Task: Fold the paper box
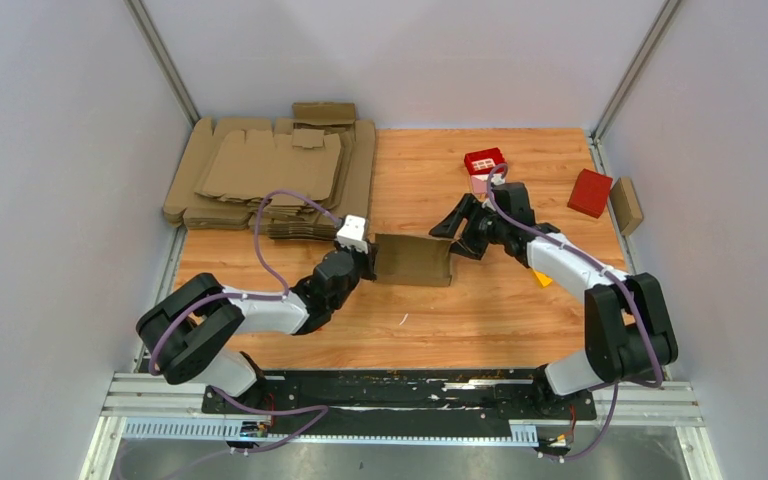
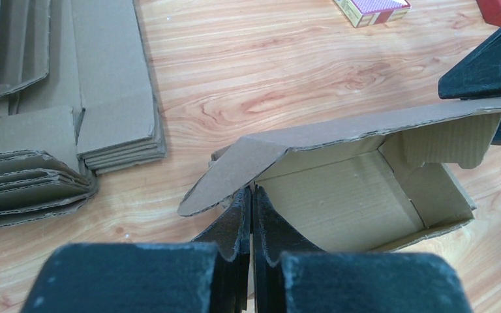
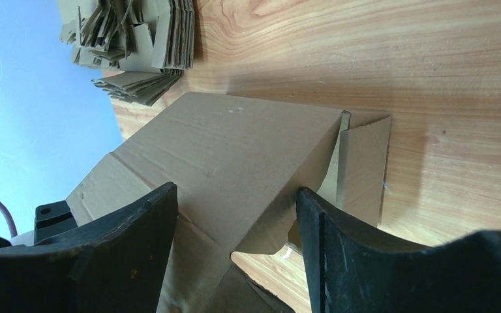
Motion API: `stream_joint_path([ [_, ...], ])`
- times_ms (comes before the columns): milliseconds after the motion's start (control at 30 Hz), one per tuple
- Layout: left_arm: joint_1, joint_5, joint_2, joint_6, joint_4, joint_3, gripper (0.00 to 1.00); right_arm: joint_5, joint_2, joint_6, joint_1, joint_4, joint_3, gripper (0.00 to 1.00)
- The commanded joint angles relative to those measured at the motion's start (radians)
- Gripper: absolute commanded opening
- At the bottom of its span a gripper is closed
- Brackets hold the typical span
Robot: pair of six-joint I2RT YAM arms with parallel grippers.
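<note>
The paper box point(image 1: 415, 262) is a brown cardboard piece, partly folded, standing on the wooden table between the two arms. In the left wrist view it point(image 2: 359, 195) lies open towards the camera, with a long lid panel raised above it. My left gripper point(image 1: 370, 258) is at the box's left end, and its jaws point(image 2: 252, 194) are shut on the thin end wall there. My right gripper point(image 1: 457, 236) is open at the box's right end. In the right wrist view point(image 3: 235, 199) its fingers straddle the lid panel point(image 3: 235, 150), and one fingertip point(image 3: 306, 202) touches the panel's edge.
A pile of flat cardboard blanks point(image 1: 270, 175) fills the back left; it shows close by in the left wrist view point(image 2: 52, 130). Two small red boxes point(image 1: 484, 162) point(image 1: 590, 192) and a brown block point(image 1: 626, 205) sit at the back right. Grey walls enclose the table.
</note>
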Motion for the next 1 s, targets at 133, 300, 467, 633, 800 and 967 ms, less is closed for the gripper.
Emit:
stream_joint_path([
  [133, -0.010, 0.023, -0.006, -0.012, -0.106, 0.036, 0.07, 0.032, -0.059, -0.046, 0.001, -0.021, 0.019, 0.66],
  [300, -0.010, 0.046, -0.039, -0.034, -0.296, 0.056, 0.23, 0.038, -0.057, -0.078, 0.001, -0.026, 0.017, 0.63],
  [467, -0.010, 0.084, -0.145, -0.041, -0.548, 0.085, 0.41, 0.044, -0.055, -0.138, 0.001, -0.032, 0.014, 0.59],
  [633, -0.010, 0.115, -0.271, -0.050, -0.751, 0.108, 0.61, 0.030, -0.049, -0.186, 0.001, -0.033, -0.002, 0.53],
  [800, -0.010, 0.197, -0.388, -0.069, -0.939, 0.153, 0.63, 0.031, -0.045, -0.223, 0.001, -0.034, -0.018, 0.53],
  [967, -0.008, 0.209, -0.474, -0.068, -1.019, 0.179, 0.67, 0.025, -0.040, -0.283, 0.007, -0.050, -0.016, 0.52],
])
